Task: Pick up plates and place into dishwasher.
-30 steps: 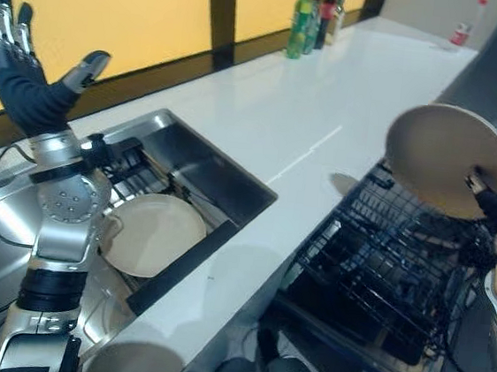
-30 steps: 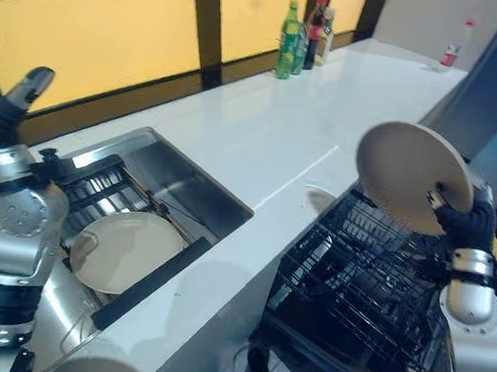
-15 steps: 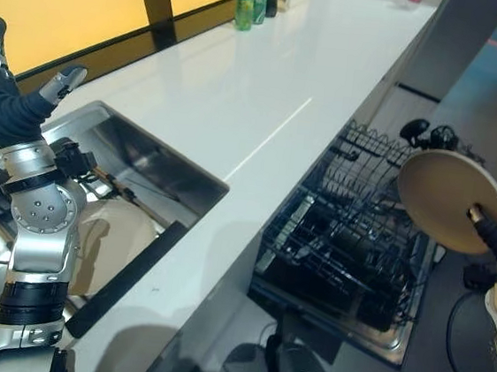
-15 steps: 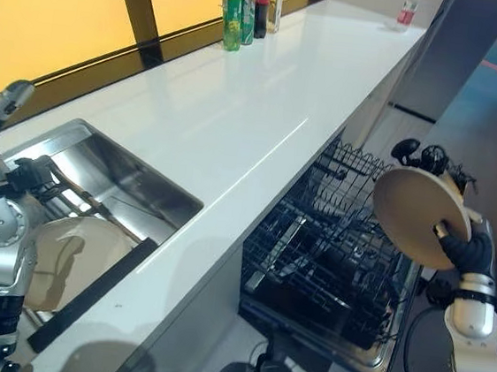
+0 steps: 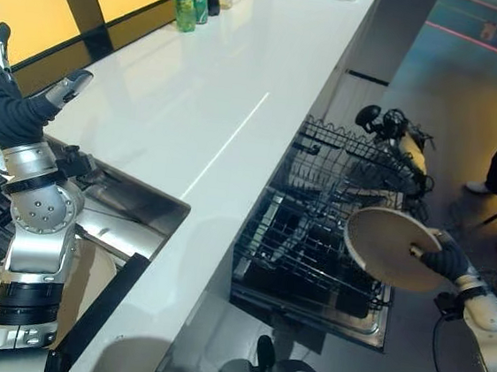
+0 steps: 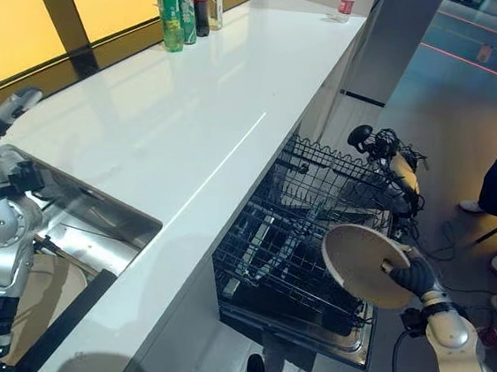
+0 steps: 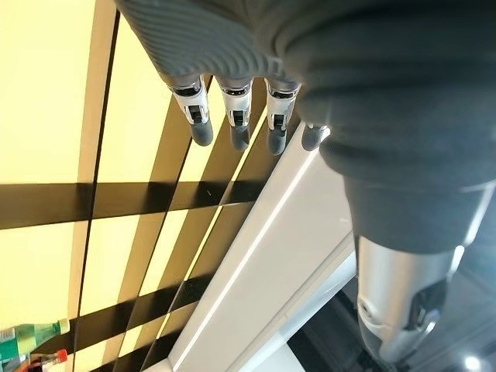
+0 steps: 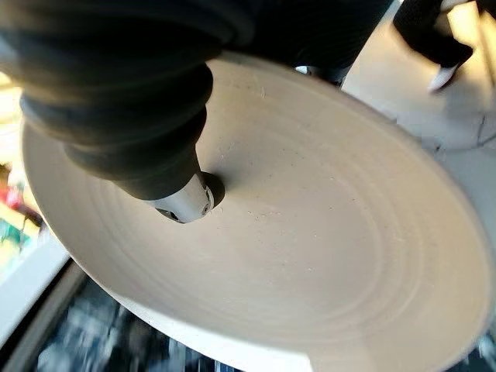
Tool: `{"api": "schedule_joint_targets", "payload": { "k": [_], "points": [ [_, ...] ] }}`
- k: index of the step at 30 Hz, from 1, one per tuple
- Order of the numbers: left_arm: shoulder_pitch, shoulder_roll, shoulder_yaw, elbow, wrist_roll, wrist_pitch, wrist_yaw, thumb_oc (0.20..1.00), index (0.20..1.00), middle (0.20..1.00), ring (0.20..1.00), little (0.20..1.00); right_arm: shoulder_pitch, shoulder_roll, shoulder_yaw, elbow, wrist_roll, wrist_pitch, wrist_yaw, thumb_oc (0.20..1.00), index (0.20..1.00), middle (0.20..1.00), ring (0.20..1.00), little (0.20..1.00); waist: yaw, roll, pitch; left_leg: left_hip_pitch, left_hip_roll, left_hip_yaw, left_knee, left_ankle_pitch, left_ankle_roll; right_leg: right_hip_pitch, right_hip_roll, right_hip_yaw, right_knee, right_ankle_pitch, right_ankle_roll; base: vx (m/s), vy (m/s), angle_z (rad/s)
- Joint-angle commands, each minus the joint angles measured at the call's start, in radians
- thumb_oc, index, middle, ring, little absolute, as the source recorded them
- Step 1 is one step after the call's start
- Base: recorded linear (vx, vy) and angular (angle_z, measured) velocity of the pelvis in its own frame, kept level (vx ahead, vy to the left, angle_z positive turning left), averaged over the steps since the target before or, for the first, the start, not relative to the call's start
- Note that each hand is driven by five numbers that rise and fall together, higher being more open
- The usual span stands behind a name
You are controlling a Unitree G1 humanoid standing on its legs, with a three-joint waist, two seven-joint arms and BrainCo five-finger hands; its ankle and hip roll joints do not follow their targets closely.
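Right hand (image 5: 446, 258) pinching beige plate (image 5: 386, 247) by rim, thumb pressed on face; plate tilted, held above front edge of pulled-out dishwasher rack (image 5: 314, 237). Step: carry-to-rack, nearly done. Next move likely needs plate turned on edge, lowered between tines. Left hand (image 5: 7, 94) raised over sink (image 5: 134, 214) in countertop (image 5: 197, 83), fingers straight, empty.

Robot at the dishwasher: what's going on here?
The right hand pinches a beige plate by its edge, holding it over the pulled-out dishwasher rack; it is not yet slotted in. The left hand is raised, open and empty, above the sink, where another plate lies.
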Motion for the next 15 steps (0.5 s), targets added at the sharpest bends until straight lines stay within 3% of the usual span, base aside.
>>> {"api": "schedule_joint_targets", "payload": {
  "k": [1, 15],
  "points": [
    [0.006, 0.048, -0.016, 0.018, 0.015, -0.044, 0.002, 1.000, 1.000, 1.000, 1.000, 1.000, -0.088, -0.075, 0.021, 0.015, -0.040, -0.060, 0.028, 0.200, 0.200, 0.200, 0.200, 0.200, 0.003, -0.032, -0.070, -0.081, 0.001, 0.003, 0.072, -0.014, 0.033, -0.016, -0.122, 0.016, 0.104, -0.096, 0.153, 0.04, -0.029, 0.05],
    [0.016, 0.075, -0.036, 0.006, 0.011, -0.042, -0.014, 1.000, 1.000, 1.000, 1.000, 1.000, -0.137, -0.116, 0.199, -0.007, -0.315, -0.070, 0.083, 0.200, 0.200, 0.200, 0.200, 0.200, 0.037, -0.040, -0.042, -0.098, 0.007, -0.015, 0.083, -0.013, 0.032, -0.039, -0.140, 0.001, 0.118, -0.088, 0.168, 0.02, -0.033, 0.05]
  ]
}}
